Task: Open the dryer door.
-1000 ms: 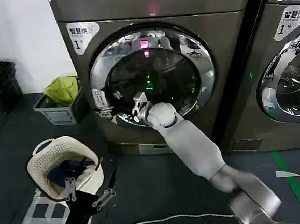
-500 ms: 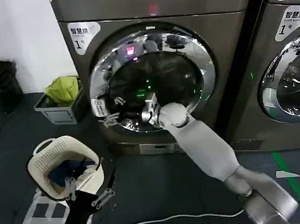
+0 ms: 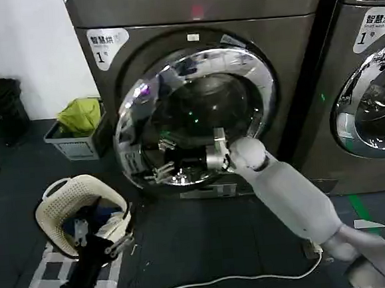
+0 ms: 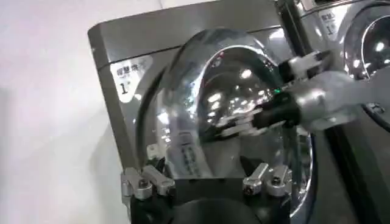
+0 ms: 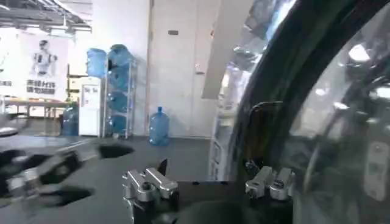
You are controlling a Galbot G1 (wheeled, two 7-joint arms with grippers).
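The dryer (image 3: 201,83) is filling the upper centre of the head view, bronze-grey, its white "1" sticker (image 3: 106,44) sitting at upper left of the front panel; a second grey machine (image 3: 367,77) is standing at the right edge. The dryer door (image 3: 190,117) is hanging partly open in mid-frame, its chrome ring tilting outward on the left side while the right side appears to be staying near the hinge, so the swing axis is judged vertical and on the right. The right arm is reaching up from lower right, and the right gripper (image 3: 217,157) is sitting at the door's lower left rim; whether its fingers are gripping the rim or merely hooking it, I cannot tell. The left gripper (image 3: 96,238) is idling at lower left, over the white laundry basket (image 3: 57,201), fingers spread with nothing between them. The right arm is clearly nearer; the door's free edge is lying just beside its fingers, so further opening is judged to call for pulling outward and rightward. The left wrist view is showing the door's bulging glass (image 4: 237,115) and the right gripper (image 4: 244,125) from the side, a depth cue the head view lacks; the right wrist view is looking along the door edge (image 5: 256,115) toward the room behind.
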